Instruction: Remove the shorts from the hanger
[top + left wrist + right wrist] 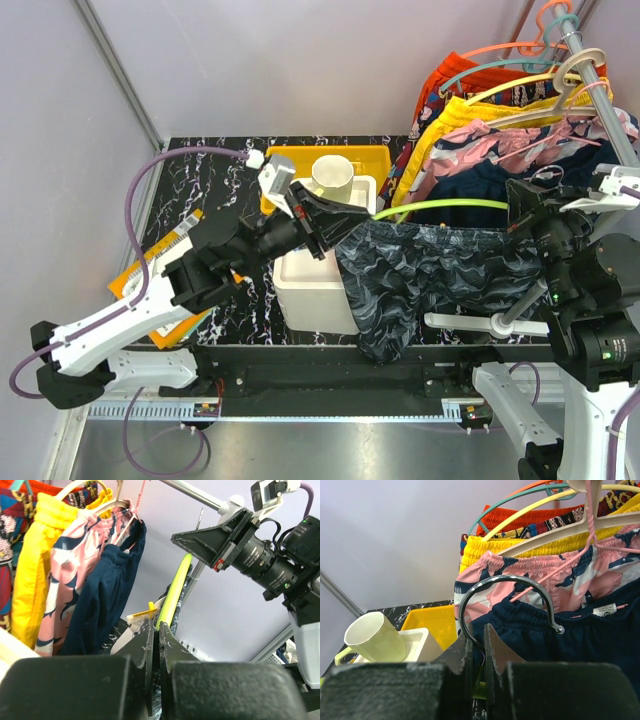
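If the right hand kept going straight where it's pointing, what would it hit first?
Likely the navy shorts hanging straight ahead, behind the chrome hanger hook arching over the right hand; depth is unclear.

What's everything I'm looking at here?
marbled shorts: 1, charcoal and pale grey, on the green hanger
green hanger: 1, lime, chrome hook, between the arms
navy shorts: 1, dark navy, rail, nearest the arms
pink floral shorts: 1, pink and navy, rail
yellow shorts: 1, yellow, rail
other clothes: at least 2, orange-red, multicoloured, rail
rail: 1, metal, back right
mug: 1, pale cream, on the white box
white box: 1, white, table centre
yellow bin: 1, yellow, behind the box
flat packet: 1, orange, table left
table: 1, black marbled, below
left hand: 1, black, shut on marbled shorts
right hand: 1, black, shut on hanger hook
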### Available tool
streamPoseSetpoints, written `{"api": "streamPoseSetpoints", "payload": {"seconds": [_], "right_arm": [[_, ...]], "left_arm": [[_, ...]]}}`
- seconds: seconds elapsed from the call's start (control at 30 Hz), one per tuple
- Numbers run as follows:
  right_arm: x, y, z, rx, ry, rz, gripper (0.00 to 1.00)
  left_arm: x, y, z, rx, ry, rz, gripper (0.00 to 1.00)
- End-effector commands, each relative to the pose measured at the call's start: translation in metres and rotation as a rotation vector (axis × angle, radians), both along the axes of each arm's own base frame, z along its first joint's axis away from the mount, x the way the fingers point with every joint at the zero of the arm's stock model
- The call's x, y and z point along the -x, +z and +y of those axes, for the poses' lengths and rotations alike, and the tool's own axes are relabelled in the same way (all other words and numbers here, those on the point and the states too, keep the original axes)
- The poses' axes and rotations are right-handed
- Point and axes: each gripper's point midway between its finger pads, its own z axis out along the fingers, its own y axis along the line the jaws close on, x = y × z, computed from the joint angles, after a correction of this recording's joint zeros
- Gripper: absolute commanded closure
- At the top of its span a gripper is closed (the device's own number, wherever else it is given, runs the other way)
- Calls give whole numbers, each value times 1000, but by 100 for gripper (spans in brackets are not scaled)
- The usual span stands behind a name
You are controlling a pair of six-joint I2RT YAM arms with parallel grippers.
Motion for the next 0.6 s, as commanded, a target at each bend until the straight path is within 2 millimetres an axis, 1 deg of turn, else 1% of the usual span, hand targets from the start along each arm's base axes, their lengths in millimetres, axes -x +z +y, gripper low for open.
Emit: {"api": "streamPoseSetpoints", "payload": {"seconds": [0.0,0.13,0.17,0.2,0.27,0.3,0.33,0.4,0.47,0.57], "right_arm": [[8,29,-41,-70,-223,-102,100],[9,29,-46,-79,-254,-101,100],[9,30,-47,-79,-259,-103,100],[9,29,-50,-81,-275,-100,100],[10,28,-53,-88,-293,-95,100],[11,28,-57,-93,-314,-95,100],[11,28,-57,-95,-318,-94,100],[12,27,-61,-112,-341,-89,100],[12,27,-61,-121,-343,-89,100],[12,30,-52,-139,-288,-102,100]], "left_arm": [[0,27,34,124,84,-56,100],[1,21,37,116,92,-55,100],[0,17,37,109,96,-54,100],[1,18,41,117,98,-59,100],[1,13,41,109,103,-62,100],[3,16,45,127,102,-73,100],[3,10,45,120,104,-69,100],[3,9,51,128,117,-70,100],[2,5,51,122,122,-68,100],[4,8,43,125,93,-70,100]]}}
